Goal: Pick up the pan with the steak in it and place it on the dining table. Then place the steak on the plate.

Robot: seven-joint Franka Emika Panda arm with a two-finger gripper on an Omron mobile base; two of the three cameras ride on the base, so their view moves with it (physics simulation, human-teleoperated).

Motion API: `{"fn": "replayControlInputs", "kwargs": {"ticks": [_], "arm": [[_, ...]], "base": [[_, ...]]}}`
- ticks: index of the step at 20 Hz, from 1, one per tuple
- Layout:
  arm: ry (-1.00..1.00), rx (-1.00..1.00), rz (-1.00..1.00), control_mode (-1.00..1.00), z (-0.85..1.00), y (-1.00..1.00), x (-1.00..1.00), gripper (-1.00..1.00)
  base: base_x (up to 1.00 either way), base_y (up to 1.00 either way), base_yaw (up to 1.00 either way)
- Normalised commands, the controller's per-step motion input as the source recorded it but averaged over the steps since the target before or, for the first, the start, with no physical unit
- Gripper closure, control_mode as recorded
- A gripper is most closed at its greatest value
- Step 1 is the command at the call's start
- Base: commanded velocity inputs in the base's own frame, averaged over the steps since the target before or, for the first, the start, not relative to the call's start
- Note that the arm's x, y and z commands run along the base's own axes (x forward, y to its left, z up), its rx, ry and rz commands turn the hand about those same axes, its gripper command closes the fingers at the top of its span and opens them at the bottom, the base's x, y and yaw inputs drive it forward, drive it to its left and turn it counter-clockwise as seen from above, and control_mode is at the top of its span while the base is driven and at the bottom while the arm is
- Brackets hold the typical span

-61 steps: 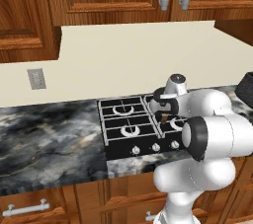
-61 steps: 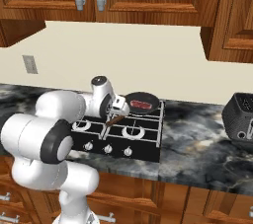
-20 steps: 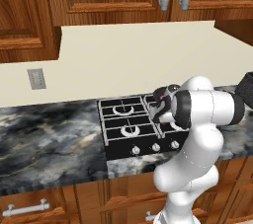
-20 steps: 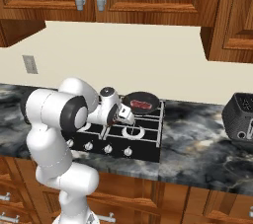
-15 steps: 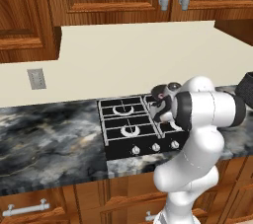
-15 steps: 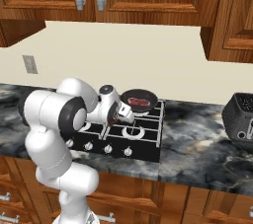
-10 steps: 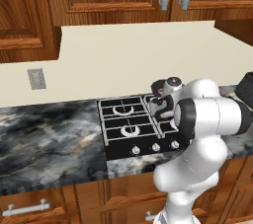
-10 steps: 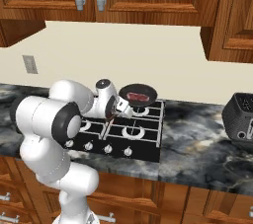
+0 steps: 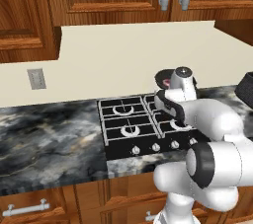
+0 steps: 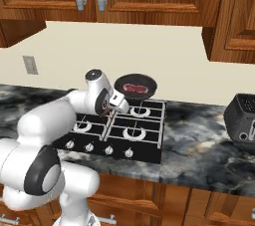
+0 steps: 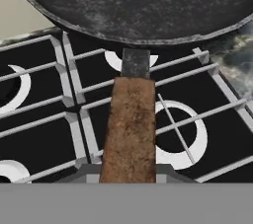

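- Black pan (image 10: 136, 87), steak (image 10: 135, 88) inside; airborne above the hob (image 10: 115, 133), far-right burner side.
- Gripper (image 10: 121, 103): clenched on the pan's wooden handle (image 11: 129, 129).
- Handling advice: keep the pan level while carrying so the steak stays put; lift clear of the grates first.

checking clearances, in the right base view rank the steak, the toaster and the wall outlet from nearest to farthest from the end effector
1. The steak, in the pan whose handle the end effector grips, just up and right of it.
2. The wall outlet, on the wall far to its left.
3. The toaster, at the counter's far right edge.
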Motion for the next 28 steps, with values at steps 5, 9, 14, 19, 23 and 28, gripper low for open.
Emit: {"fn": "replayControlInputs", "kwargs": {"ticks": [5,9,14,19,23,28], "arm": [[0.00,-0.02,0.00,-1.00,0.60,0.00,-0.87,1.00],[0.00,-0.03,0.01,-1.00,0.58,-0.01,-0.92,1.00],[0.00,-0.05,0.04,-1.00,0.56,0.00,-0.97,1.00],[0.06,-0.09,0.08,-1.00,0.46,0.00,-0.95,1.00],[0.08,-0.11,0.11,-1.00,0.41,0.01,-0.96,1.00],[0.12,-0.11,0.14,-1.00,0.33,0.07,-0.89,1.00]], "base": [[0.00,0.00,0.00],[0.00,0.00,0.00],[0.00,0.00,0.00],[0.00,0.00,0.00],[0.00,0.00,0.00],[0.00,0.00,0.00]]}}
